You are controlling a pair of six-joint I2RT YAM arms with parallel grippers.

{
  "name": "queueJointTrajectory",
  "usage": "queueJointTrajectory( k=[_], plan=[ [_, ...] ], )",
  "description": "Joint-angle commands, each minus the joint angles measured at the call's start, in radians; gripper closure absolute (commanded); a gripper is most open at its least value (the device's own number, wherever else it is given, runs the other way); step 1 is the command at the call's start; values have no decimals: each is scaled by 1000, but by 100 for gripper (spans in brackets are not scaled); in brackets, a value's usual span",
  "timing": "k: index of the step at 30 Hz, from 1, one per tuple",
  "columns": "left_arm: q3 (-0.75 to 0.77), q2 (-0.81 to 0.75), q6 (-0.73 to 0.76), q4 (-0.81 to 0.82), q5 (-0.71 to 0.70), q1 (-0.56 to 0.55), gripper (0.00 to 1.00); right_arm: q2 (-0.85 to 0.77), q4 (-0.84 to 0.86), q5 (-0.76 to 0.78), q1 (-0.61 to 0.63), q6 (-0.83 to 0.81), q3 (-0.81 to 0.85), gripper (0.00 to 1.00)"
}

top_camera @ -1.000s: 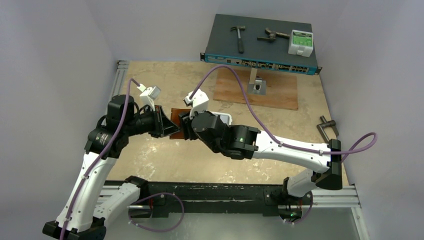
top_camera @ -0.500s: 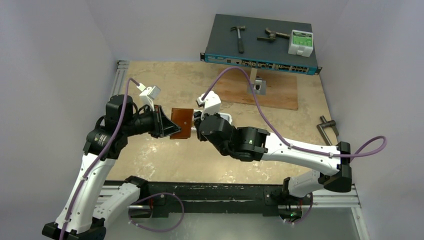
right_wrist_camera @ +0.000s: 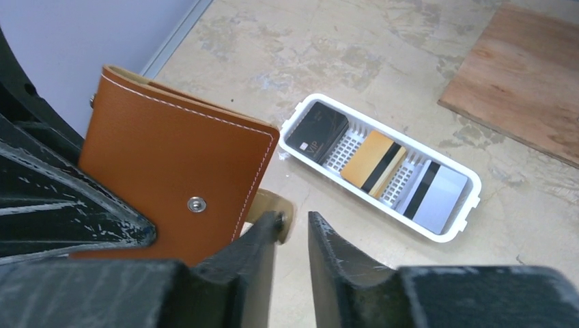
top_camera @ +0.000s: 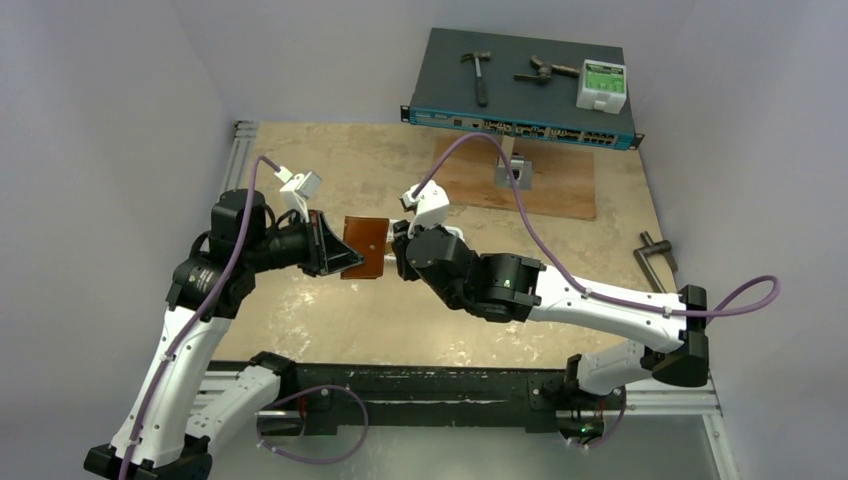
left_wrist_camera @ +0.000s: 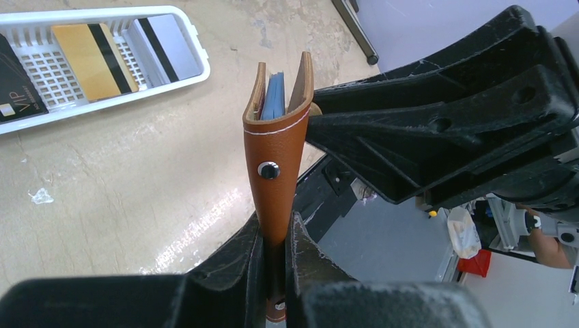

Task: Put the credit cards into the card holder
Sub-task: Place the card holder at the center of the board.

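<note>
My left gripper (left_wrist_camera: 276,229) is shut on the lower edge of the card holder (left_wrist_camera: 276,147), a brown leather wallet held upright above the table (top_camera: 365,247). A bluish card (left_wrist_camera: 275,96) shows between its leaves. My right gripper (right_wrist_camera: 292,222) sits at the wallet's (right_wrist_camera: 171,178) right edge, jaws a narrow gap apart with nothing between them. Its left finger (right_wrist_camera: 263,236) touches the tan snap tab (right_wrist_camera: 273,205). The other credit cards lie in a white slotted tray (right_wrist_camera: 362,195): black (right_wrist_camera: 317,130), gold (right_wrist_camera: 372,160) and grey (right_wrist_camera: 437,198).
A network switch (top_camera: 520,85) carrying hammers and a white box stands at the back. A wooden board (top_camera: 550,185) with a metal bracket (top_camera: 515,170) lies in front of it. A metal clamp (top_camera: 655,258) rests at the right edge.
My right arm has drawn back to the right, uncovering more of the wallet, and its jaws have narrowed. The left gripper and the wallet have stayed put.
</note>
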Motion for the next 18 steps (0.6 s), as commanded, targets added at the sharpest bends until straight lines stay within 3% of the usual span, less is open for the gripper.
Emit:
queueJointTrajectory(
  k=[1, 5, 11, 14, 18],
  plan=[
    [43, -14, -18, 52, 28, -4, 100, -11, 29, -26, -12, 52, -23, 71],
    [44, -18, -20, 53, 31, -4, 100, -17, 53, -46, -19, 74, -47, 63],
    [38, -27, -24, 53, 33, -4, 100, -31, 123, -73, -41, 103, -69, 67],
    [35, -33, -28, 52, 36, -4, 100, -40, 150, -76, -51, 123, -84, 77],
    [33, -37, -26, 51, 36, -4, 100, -61, 184, -90, -62, 151, -114, 100]
  ],
)
